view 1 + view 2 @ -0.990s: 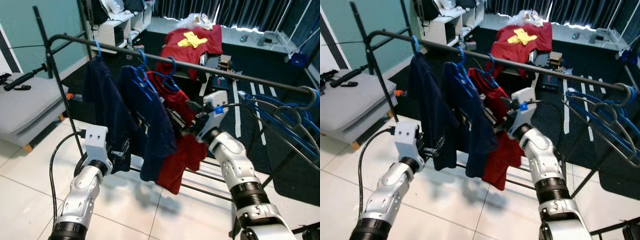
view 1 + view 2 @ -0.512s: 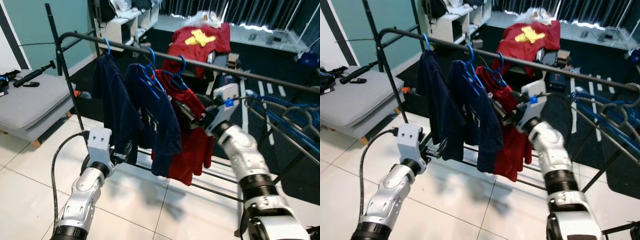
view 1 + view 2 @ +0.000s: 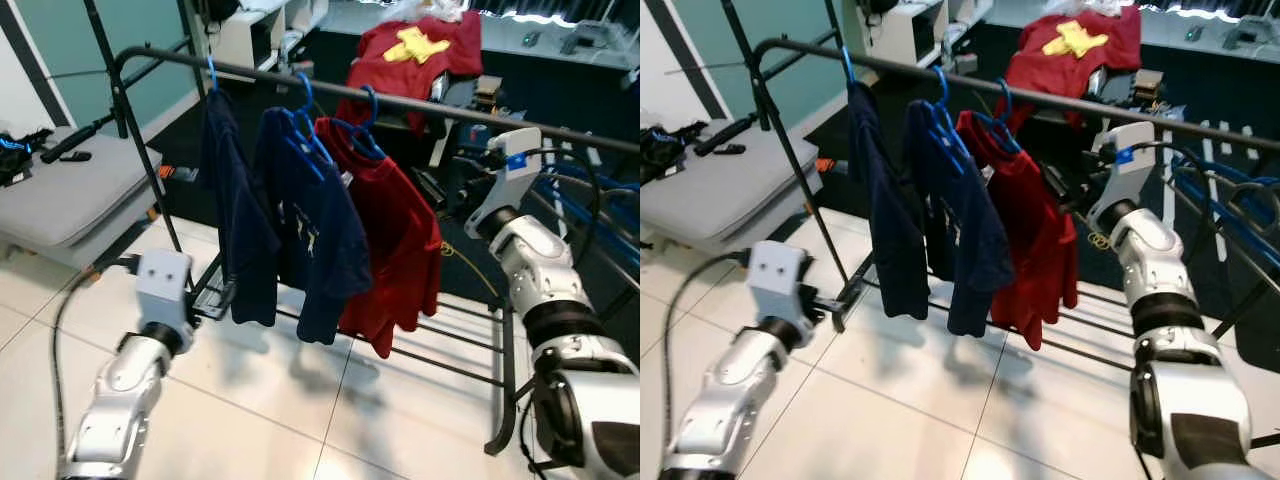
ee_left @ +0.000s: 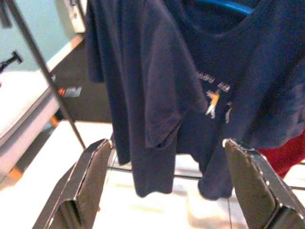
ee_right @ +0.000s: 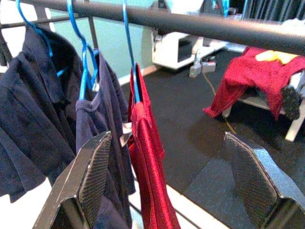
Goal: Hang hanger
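We count three shirts on the black rail (image 3: 420, 103): two navy shirts, the first navy shirt (image 3: 235, 215) near the rail's corner and the second navy shirt (image 3: 315, 225) beside it, then one red shirt (image 3: 395, 240). Each hangs from its own blue hanger, so three in use: first hanger (image 3: 212, 75), second hanger (image 3: 305, 110), third hanger (image 3: 368, 125). We see a bundle of spare blue hangers (image 3: 1230, 210) at the far end, too tangled to count. One more red garment (image 3: 420, 45) lies in the background. Two grippers show: left gripper (image 4: 164, 183) and right gripper (image 5: 178, 179), each with its two fingers spread apart.
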### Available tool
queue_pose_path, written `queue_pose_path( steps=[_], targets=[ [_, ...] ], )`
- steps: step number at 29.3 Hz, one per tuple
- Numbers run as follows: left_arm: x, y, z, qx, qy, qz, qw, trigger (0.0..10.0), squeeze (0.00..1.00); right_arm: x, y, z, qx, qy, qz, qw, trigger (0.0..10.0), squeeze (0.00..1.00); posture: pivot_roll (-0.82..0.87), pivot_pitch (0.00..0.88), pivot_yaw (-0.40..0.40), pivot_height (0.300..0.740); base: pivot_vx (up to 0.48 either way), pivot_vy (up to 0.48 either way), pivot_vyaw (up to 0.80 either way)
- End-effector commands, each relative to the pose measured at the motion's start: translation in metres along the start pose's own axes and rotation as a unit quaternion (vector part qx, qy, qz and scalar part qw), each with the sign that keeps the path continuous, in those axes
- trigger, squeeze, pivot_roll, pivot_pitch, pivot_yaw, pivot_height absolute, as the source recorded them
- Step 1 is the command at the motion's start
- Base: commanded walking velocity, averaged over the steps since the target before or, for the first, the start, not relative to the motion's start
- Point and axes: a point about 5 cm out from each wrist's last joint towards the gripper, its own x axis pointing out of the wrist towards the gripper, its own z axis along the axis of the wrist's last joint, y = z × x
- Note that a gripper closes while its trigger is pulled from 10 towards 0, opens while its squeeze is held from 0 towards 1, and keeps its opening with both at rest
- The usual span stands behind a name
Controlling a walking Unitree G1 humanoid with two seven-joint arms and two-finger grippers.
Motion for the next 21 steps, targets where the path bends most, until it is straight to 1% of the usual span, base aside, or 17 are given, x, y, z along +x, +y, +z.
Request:
queue_pose_path(
  steps=[1, 2, 4, 5, 6, 7, 9, 10, 11, 12, 14, 19, 20, 21],
  targets=[
    [-0.003, 0.001, -0.001, 0.006, 0.008, -0.002, 1.0, 10.0, 0.0, 0.002, 0.0, 0.004, -0.005, -0.003, 0.003, 1.0, 10.0, 0.0, 0.19, 0.181, 0.02, 0.74, 0.0, 0.0, 0.0],
    [-0.005, 0.003, 0.001, 0.011, 0.01, -0.004, 1.0, 10.0, 0.0, 0.001, -0.002, -0.002, -0.02, 0.023, -0.001, 1.0, 10.0, 0.0, 0.21, 0.2, 0.032, 0.74, 0.0, 0.0, 0.0],
    [-0.005, 0.003, 0.001, 0.011, 0.01, -0.004, 1.0, 10.0, 0.0, 0.001, -0.002, -0.002, -0.02, 0.023, -0.001, 1.0, 10.0, 0.0, 0.21, 0.2, 0.032, 0.74, 0.0, 0.0, 0.0],
    [-0.007, 0.004, 0.002, 0.014, 0.012, -0.005, 1.0, 10.0, 0.0, 0.0, -0.003, -0.007, -0.032, 0.04, -0.004, 0.999, 10.0, 0.0, 0.21, 0.2, 0.032, 0.74, 0.0, 0.0, 0.0],
    [-0.007, 0.004, 0.002, 0.014, 0.012, -0.005, 1.0, 10.0, 0.0, 0.0, -0.003, -0.007, -0.032, 0.04, -0.004, 0.999, 10.0, 0.0, 0.21, 0.2, 0.032, 0.74, 0.0, 0.0, 0.0],
    [-0.011, 0.005, 0.003, 0.018, 0.015, -0.007, 1.0, 10.0, 0.0, -0.002, -0.007, -0.009, -0.04, 0.056, -0.014, 0.998, 10.0, 0.0, 0.22, 0.217, 0.038, 0.74, 0.0, 0.0, 0.0],
    [-0.011, 0.005, 0.003, 0.018, 0.015, -0.007, 1.0, 10.0, 0.0, -0.002, -0.007, -0.009, -0.04, 0.056, -0.014, 0.998, 10.0, 0.0, 0.22, 0.217, 0.038, 0.74, 0.0, 0.0, 0.0],
    [-0.015, 0.007, 0.003, 0.022, 0.019, -0.008, 1.0, 10.0, 0.0, -0.003, -0.01, -0.011, -0.038, 0.067, -0.021, 0.997, 10.0, 0.0, 0.23, 0.224, 0.037, 0.74, 0.0, 0.0, 0.0],
    [-0.018, 0.008, 0.005, 0.024, 0.021, -0.008, 0.999, 10.0, 0.0, -0.004, -0.01, -0.016, -0.041, 0.087, -0.017, 0.995, 10.0, 0.0, 0.24, 0.231, 0.036, 0.74, 0.0, 0.0, 0.0],
    [-0.018, 0.008, 0.005, 0.024, 0.021, -0.008, 0.999, 10.0, 0.0, -0.004, -0.01, -0.016, -0.041, 0.087, -0.017, 0.995, 10.0, 0.0, 0.24, 0.231, 0.036, 0.74, 0.0, 0.0, 0.0],
    [-0.023, 0.009, 0.007, 0.026, 0.024, -0.006, 0.999, 10.0, 0.0, -0.004, -0.007, -0.025, -0.049, 0.117, -0.008, 0.992, 10.0, 0.0, 0.24, 0.236, 0.037, 0.74, 0.0, 0.0, 0.0],
    [-0.024, 0.009, 0.008, 0.027, 0.025, -0.006, 0.999, 10.0, 0.0, -0.004, -0.005, -0.028, -0.055, 0.128, -0.003, 0.99, 10.0, 0.0, 0.24, 0.237, 0.037, 0.74, 0.0, 0.0, 0.0],
    [-0.025, 0.01, 0.008, 0.028, 0.027, -0.005, 0.999, 10.0, 0.0, -0.002, -0.003, -0.03, -0.062, 0.137, -0.005, 0.989, 3.8, 0.0, 0.25, 0.24, 0.036, 0.74, 0.0, 0.0, 0.0],
    [-0.025, 0.01, 0.008, 0.028, 0.027, -0.005, 0.999, 10.0, 0.0, -0.002, -0.003, -0.03, -0.062, 0.137, -0.005, 0.989, 3.8, 0.0, 0.25, 0.24, 0.036, 0.74, 0.0, 0.0, 0.0]
  ],
)
